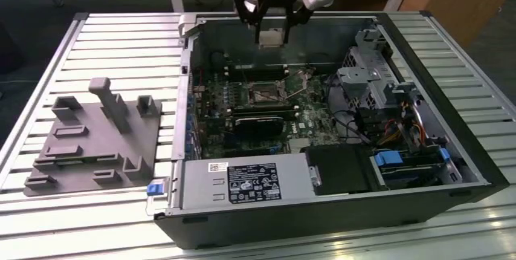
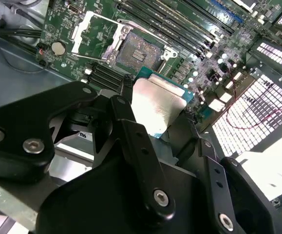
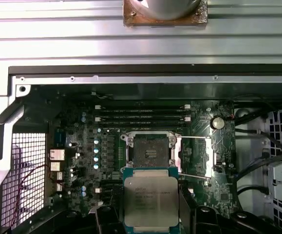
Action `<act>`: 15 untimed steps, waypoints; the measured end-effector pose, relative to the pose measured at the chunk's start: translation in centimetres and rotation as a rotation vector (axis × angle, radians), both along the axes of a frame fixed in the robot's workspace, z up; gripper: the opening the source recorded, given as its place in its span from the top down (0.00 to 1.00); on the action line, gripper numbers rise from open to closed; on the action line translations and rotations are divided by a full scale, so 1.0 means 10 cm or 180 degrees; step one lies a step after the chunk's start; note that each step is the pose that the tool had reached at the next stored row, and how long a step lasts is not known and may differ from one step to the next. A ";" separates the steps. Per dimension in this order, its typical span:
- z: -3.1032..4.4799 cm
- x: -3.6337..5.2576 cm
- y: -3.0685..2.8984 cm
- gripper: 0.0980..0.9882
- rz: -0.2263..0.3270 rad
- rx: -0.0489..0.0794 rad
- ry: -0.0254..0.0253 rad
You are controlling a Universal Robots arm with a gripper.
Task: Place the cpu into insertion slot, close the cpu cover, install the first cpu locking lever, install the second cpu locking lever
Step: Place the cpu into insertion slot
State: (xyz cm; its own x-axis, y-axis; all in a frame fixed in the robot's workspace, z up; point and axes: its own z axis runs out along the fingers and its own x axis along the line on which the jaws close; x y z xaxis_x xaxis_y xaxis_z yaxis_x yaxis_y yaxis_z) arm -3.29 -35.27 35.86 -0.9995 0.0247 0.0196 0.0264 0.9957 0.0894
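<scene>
On my screen the cpu (image 3: 151, 201) shows a pale silvery face with fine dark print, edged in teal-green. The gripper (image 2: 158, 114) is matte black, its links dotted with shiny silver screws. I see the insertion slot (image 3: 150, 149) dark at its centre with a black-and-metal rim, and the cpu cover (image 3: 181, 156) is bright bare silver. The motherboard (image 3: 77, 146) is deep green, speckled with silver-topped capacitors. In the exterior view the case (image 1: 322, 221) is black, the table (image 1: 121, 36) is striped in pale grey ribs, the fixture plate (image 1: 81, 151) is flat grey, and one tab (image 1: 156, 188) is blue.
</scene>
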 end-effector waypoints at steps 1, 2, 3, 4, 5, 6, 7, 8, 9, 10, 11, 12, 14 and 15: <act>-0.009 0.000 0.001 0.51 -0.0001 0.0000 0.0000; -0.021 0.000 0.004 0.51 -0.0002 0.0000 0.0000; -0.031 0.000 0.007 0.51 -0.0004 0.0000 0.0000; -0.043 0.000 0.009 0.51 -0.0006 0.0000 0.0000; -0.055 -0.001 0.011 0.51 -0.0010 0.0000 0.0000; -0.067 0.000 0.013 0.51 -0.0015 0.0000 0.0000; -0.078 0.000 0.015 0.51 -0.0024 -0.0001 -0.0001; -0.087 0.000 0.016 0.51 -0.0036 -0.0001 -0.0001; -0.095 0.000 0.018 0.51 -0.0052 -0.0001 -0.0001; -0.106 0.000 0.018 0.51 -0.0073 -0.0001 -0.0002; -0.117 -0.001 0.019 0.51 -0.0095 -0.0001 -0.0002; -0.128 -0.001 0.021 0.51 -0.0119 -0.0001 -0.0003; -0.153 0.000 0.023 0.51 -0.0167 -0.0002 -0.0005; -0.166 0.000 0.023 0.51 -0.0191 -0.0002 -0.0005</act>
